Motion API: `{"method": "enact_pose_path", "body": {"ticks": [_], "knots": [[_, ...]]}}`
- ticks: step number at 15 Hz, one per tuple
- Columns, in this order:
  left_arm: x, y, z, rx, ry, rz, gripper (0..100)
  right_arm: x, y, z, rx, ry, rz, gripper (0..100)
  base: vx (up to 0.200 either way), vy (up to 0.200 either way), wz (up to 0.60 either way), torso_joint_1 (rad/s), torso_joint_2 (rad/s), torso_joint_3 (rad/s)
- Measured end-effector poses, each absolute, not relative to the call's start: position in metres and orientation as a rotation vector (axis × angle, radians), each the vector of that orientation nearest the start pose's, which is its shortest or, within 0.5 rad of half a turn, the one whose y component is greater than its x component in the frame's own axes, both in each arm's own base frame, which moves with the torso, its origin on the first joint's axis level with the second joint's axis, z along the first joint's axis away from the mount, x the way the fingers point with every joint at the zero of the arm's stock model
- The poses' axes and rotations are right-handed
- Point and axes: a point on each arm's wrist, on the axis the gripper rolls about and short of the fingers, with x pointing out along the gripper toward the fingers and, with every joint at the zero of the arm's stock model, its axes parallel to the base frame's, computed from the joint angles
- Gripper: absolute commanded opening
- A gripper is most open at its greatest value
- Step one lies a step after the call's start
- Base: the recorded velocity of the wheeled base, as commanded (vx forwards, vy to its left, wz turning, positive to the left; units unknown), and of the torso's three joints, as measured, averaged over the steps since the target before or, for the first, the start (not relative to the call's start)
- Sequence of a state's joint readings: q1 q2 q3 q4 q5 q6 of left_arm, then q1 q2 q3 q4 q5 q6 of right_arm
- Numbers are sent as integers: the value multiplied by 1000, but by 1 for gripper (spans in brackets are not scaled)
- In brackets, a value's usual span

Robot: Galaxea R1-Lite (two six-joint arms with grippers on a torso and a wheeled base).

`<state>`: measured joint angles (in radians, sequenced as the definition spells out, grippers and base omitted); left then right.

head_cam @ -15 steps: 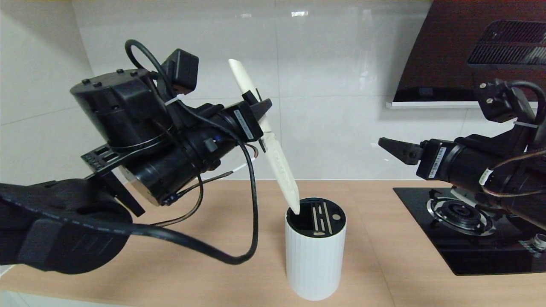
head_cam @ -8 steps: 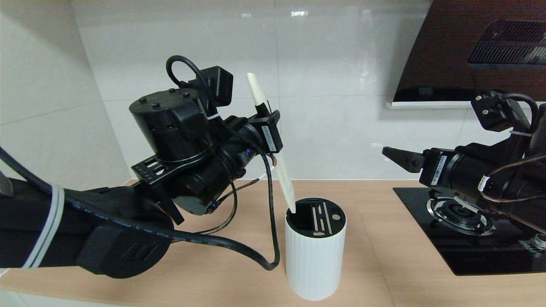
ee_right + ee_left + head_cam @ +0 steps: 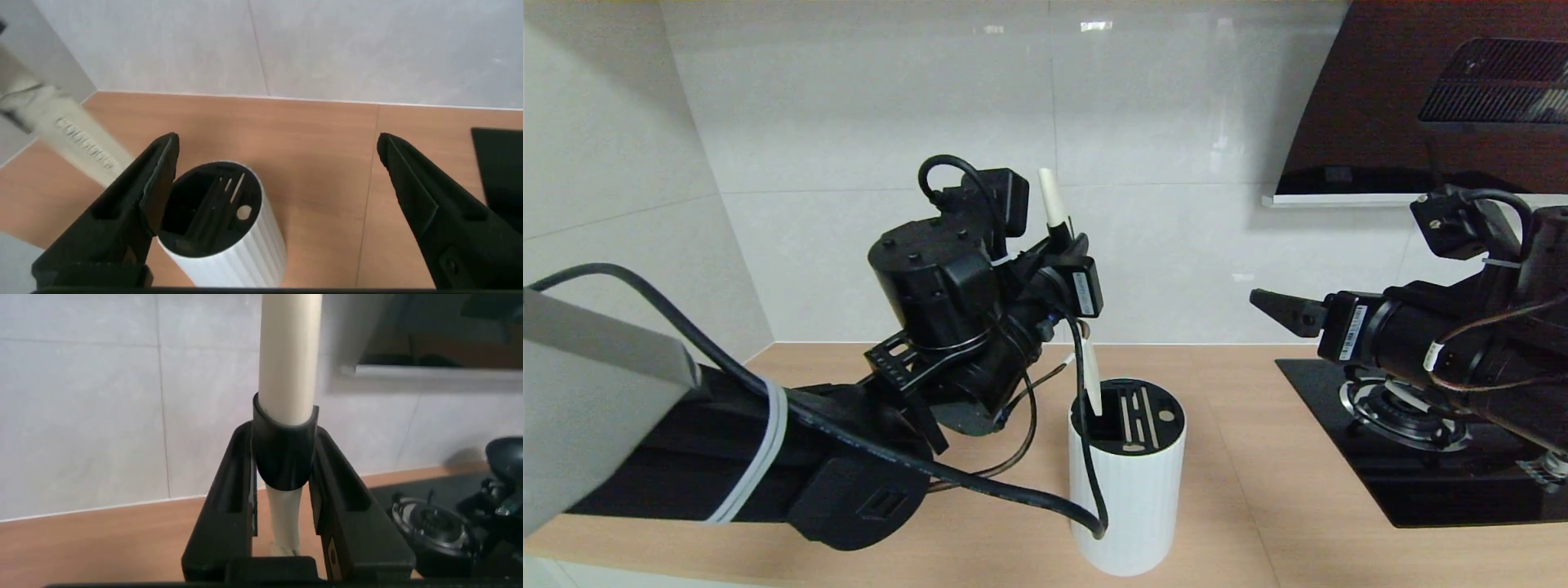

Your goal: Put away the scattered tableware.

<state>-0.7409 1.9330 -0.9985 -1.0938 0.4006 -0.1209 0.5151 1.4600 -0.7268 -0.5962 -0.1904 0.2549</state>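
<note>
Cream-coloured and long, the knife (image 3: 1051, 198) stood nearly upright over the wooden counter (image 3: 1258, 498). The left gripper (image 3: 1068, 245) had it clamped by the handle, fingers pressed tight on either side. Its blade pointed down, leaning a little, and the tip met the wide opening in the black top of the white ribbed holder (image 3: 1127, 490). From where I stood I could not say if the tip had gone inside. Narrow slots lay beside that opening on the same black top.

The holder stood upright on the counter, near its front edge. Off to its right, well apart from it, the right gripper (image 3: 278, 159) hung in the air with its fingers spread wide and nothing between them. It pointed toward the knife, above the far left corner of the black gas hob (image 3: 1413, 482).
</note>
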Motion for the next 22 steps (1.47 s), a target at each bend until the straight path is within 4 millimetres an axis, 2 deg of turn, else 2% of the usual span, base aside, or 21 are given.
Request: {"method": "enact_pose_path", "body": {"ticks": [5, 10, 16, 22], "knots": [[286, -258, 175, -184, -74, -346, 0, 218, 120, 223, 202, 173, 309, 100, 0, 0, 0, 0, 0, 0], [295, -266, 161, -189, -72, -326, 0, 218, 121, 221, 199, 179, 311, 100, 0, 0, 0, 0, 0, 0], [298, -273, 143, -166, -36, -329, 0, 217, 124, 220, 193, 184, 322, 100, 0, 0, 0, 0, 0, 0], [297, -284, 116, -149, 21, -302, 0, 217, 124, 219, 192, 184, 322, 100, 0, 0, 0, 0, 0, 0]]}}
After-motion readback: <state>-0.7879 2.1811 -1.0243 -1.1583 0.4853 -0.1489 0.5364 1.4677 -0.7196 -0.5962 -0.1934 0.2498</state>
